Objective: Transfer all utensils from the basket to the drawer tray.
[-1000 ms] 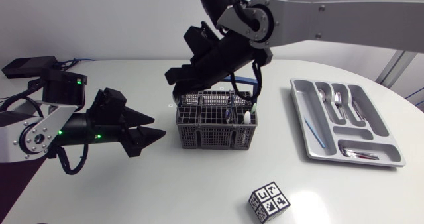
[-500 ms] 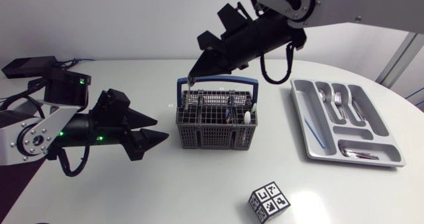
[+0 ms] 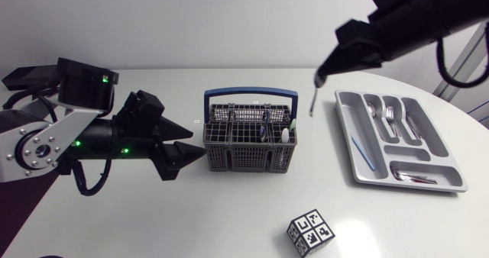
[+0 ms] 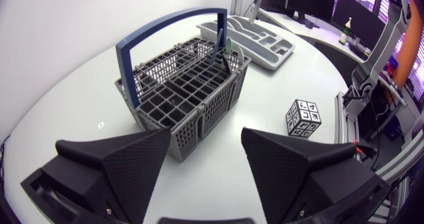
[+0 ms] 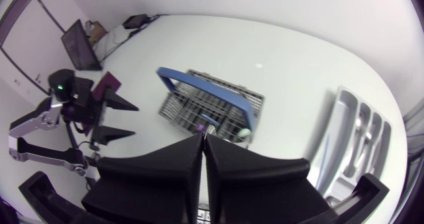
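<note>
Our right claw (image 3: 318, 77) hangs high above the desk (image 3: 191, 220), over the gap between the basket (image 3: 248, 149) and the drawer tray (image 3: 345, 117). Its fingers are pressed together on the top end of a slim metal utensil (image 3: 312, 101). The utensil dangles down from the fingertips, clear of both basket and tray; we cannot tell which kind it is. Our left claw (image 3: 197, 143) hovers above the desk at the basket's left side, fingers spread, tips just beside its wall. A white utensil (image 3: 284, 134) stands at the basket's right end. Forks (image 3: 390, 114) lie in the tray.
</note>
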Robot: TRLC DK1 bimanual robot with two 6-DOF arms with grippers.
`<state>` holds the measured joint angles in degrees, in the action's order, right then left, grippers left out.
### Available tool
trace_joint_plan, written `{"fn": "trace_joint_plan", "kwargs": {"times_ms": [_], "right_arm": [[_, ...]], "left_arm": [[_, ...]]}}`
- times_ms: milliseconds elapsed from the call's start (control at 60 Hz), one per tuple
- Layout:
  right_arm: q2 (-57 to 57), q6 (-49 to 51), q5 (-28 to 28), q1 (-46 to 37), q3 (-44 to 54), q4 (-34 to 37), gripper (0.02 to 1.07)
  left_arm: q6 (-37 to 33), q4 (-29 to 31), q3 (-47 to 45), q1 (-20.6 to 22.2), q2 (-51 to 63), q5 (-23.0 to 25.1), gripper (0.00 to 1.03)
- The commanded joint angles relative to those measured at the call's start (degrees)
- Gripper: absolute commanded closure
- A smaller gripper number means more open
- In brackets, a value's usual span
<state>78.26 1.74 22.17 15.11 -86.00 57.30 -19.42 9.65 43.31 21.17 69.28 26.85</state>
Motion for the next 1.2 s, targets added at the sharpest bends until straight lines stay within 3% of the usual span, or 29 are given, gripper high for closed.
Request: {"fn": "trace_joint_plan", "kwargs": {"times_ms": [0, 217, 317, 450, 917, 983, 1100, 1183], "right_arm": [[-2.5, 4.68, -2.75, -4.66, 6.1, 1.68, 1.01], [-6.8, 14.61, -8.9, -21.88, 17.62, -1.05, 1.01], [-7.07, 20.41, -12.51, -31.2, 23.68, -6.41, 1.01], [-6.01, 24.54, -17.25, -37.09, 29.66, -14.5, 1.01], [5.59, 27.88, -26.13, -42.18, 40.21, -37.0, 1.0], [6.03, 27.62, -26.13, -41.92, 41.26, -37.87, 0.84], [5.33, 26.74, -26.13, -40.43, 42.23, -38.05, 0.37], [3.66, 26.3, -25.87, -40.16, 42.23, -37.79, 0.21]], "left_arm": [[2.72, 0.9, 3.89, 2.3, 1.65, -0.66, 0.29], [6.5, 5.91, 11.01, 7.22, 6.31, -3.65, 0.29], [8.35, 7.66, 14.7, 9.24, 8.95, -5.05, 0.29], [11.25, 8.46, 18.04, 10.38, 12.02, -6.11, 0.29], [18.19, 9.16, 24.37, 12.23, 19.23, -6.28, 0.29], [18.8, 9.25, 25.07, 12.58, 19.49, -6.28, 0.29], [20.3, 9.25, 26.39, 13.99, 20.81, -6.37, 0.29], [20.74, 9.25, 27.09, 14.95, 21.87, -6.46, 0.29]]}}
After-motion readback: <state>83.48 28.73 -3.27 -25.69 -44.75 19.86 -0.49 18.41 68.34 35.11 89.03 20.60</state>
